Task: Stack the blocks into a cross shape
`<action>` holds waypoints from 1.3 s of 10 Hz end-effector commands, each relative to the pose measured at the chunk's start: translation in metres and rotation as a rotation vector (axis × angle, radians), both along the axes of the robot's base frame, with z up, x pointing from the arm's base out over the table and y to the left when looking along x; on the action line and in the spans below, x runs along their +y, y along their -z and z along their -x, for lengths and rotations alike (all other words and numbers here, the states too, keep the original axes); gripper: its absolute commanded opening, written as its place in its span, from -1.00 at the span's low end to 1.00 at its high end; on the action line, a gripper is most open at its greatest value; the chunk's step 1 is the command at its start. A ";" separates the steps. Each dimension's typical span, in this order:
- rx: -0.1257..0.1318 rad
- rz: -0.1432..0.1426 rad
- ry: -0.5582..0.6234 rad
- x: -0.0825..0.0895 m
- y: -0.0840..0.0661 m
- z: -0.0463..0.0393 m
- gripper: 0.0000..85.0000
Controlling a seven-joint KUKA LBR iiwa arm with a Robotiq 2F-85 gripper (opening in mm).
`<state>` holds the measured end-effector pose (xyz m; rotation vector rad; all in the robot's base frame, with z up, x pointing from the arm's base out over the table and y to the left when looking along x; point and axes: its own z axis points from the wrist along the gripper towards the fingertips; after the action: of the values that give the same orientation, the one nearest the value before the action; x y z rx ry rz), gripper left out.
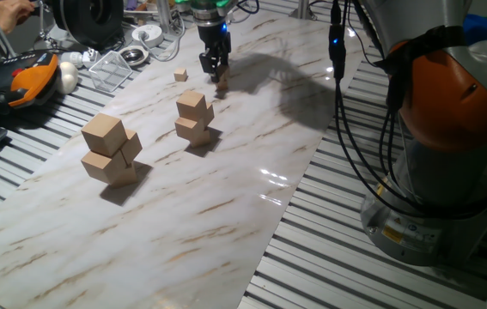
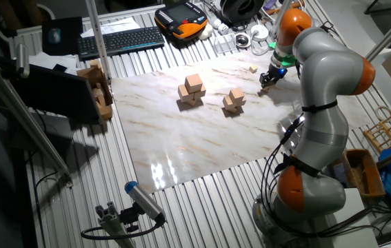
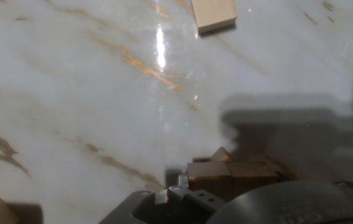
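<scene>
Of the blocks, one tiny tan cube (image 1: 180, 75) lies alone on the marble sheet, left of my gripper (image 1: 219, 79). In the hand view that cube (image 3: 213, 14) is at the top edge. A small cluster of tiny cubes (image 3: 229, 177) sits right at the hand's dark housing (image 3: 226, 208), with one cube's corner poking out behind the others. The same cluster (image 1: 222, 87) shows at the fingertips, low on the table. From the other side my gripper (image 2: 267, 83) hangs over that cluster (image 2: 263, 91). The fingertips are hidden, so their gap does not show.
A stack of medium cubes (image 1: 194, 118) stands mid-sheet, and a stack of large cubes (image 1: 111, 150) stands nearer the front left. A clear plastic box (image 1: 110, 70), a teach pendant (image 1: 28, 77) and a keyboard (image 2: 119, 40) lie beyond the marble's far edge.
</scene>
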<state>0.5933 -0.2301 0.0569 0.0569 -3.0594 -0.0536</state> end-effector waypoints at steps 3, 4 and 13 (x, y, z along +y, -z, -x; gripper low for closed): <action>-0.002 0.002 0.002 0.000 0.000 0.0002 0.20; -0.002 0.002 0.003 0.000 0.000 0.0003 0.20; -0.008 0.005 0.005 0.001 0.000 0.0007 0.60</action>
<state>0.5926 -0.2293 0.0564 0.0498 -3.0682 -0.0462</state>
